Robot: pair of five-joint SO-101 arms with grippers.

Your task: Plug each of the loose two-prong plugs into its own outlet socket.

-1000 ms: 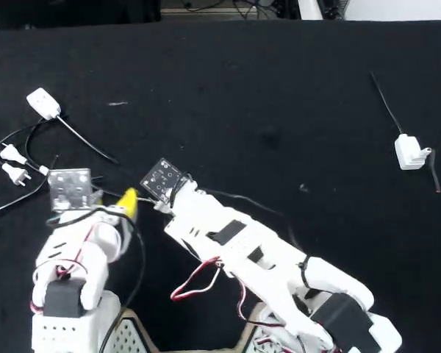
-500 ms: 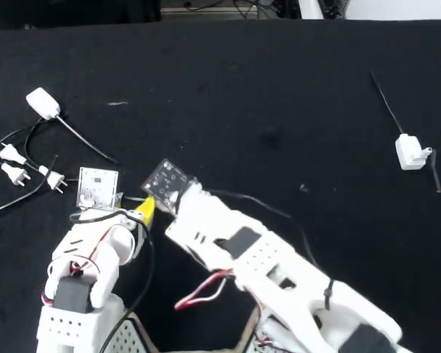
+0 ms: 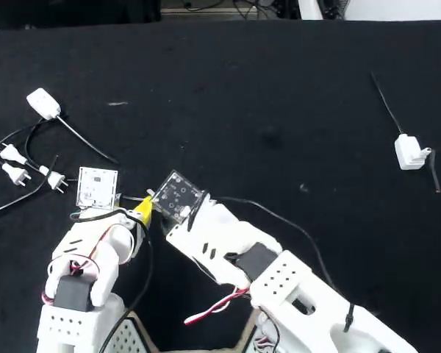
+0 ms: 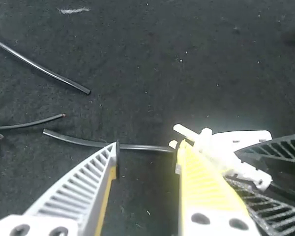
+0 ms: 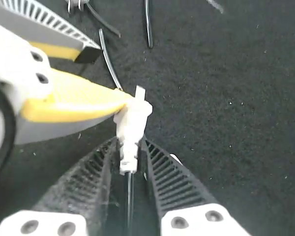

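On the counter (image 3: 279, 88), at its left edge, loose two-prong plugs (image 3: 15, 173) lie unplugged. The left pincer (image 4: 146, 147) is spread, and its yellow finger (image 4: 201, 182) touches the white plug (image 5: 132, 118). The right pincer (image 5: 129, 143) pinches that plug by its tail with the prongs outward, probably for a handover. A white outlet socket (image 3: 408, 152) lies well apart, far right.

Black, faintly speckled table (image 3: 242, 88). A white two-prong plug (image 5: 132, 123) on a black cord. The right tool (image 5: 129, 147) has black ribbed fingers; the left tool (image 4: 146, 152) has one yellow and one grey ribbed. White outlet socket (image 3: 408, 152) at three o'clock.
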